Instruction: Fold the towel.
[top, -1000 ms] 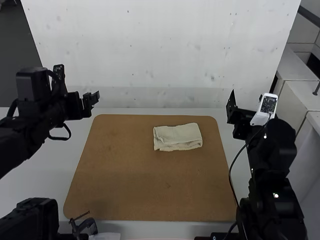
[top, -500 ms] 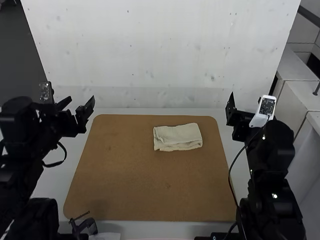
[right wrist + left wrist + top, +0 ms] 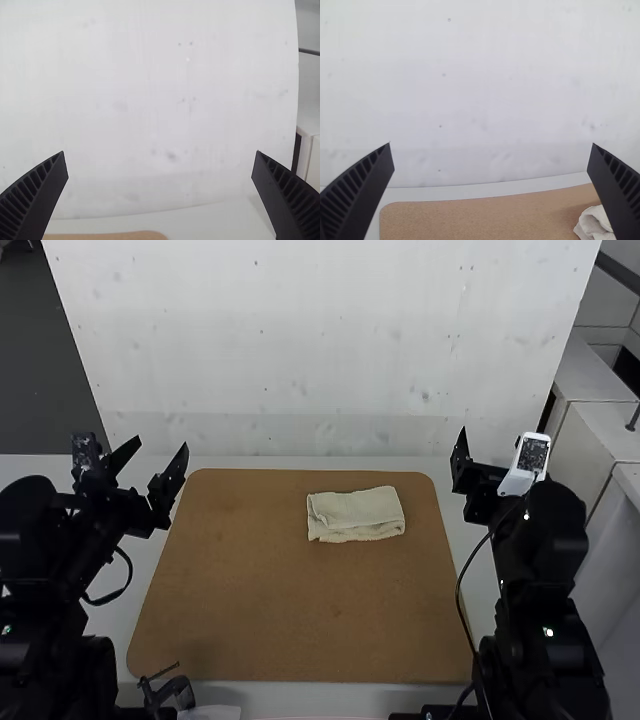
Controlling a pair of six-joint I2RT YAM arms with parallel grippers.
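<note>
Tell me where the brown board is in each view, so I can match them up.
High view: board across the middle between the arms, towel on it.
Left wrist view: board between the fingers, rounded corner visible.
Right wrist view: a rounded corner between the fingers.
Shared landmark: pale table along its far edge.

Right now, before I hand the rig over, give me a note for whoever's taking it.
Left gripper: open and empty, off the brown board's left side.
Right gripper: open and empty, off its right side.
Towel: on the board, toward its far right, folded into a compact bundle.
Done: the folding, by the look of it.
Left: probably nothing, unless you want the uneven near edge neatened.
</note>
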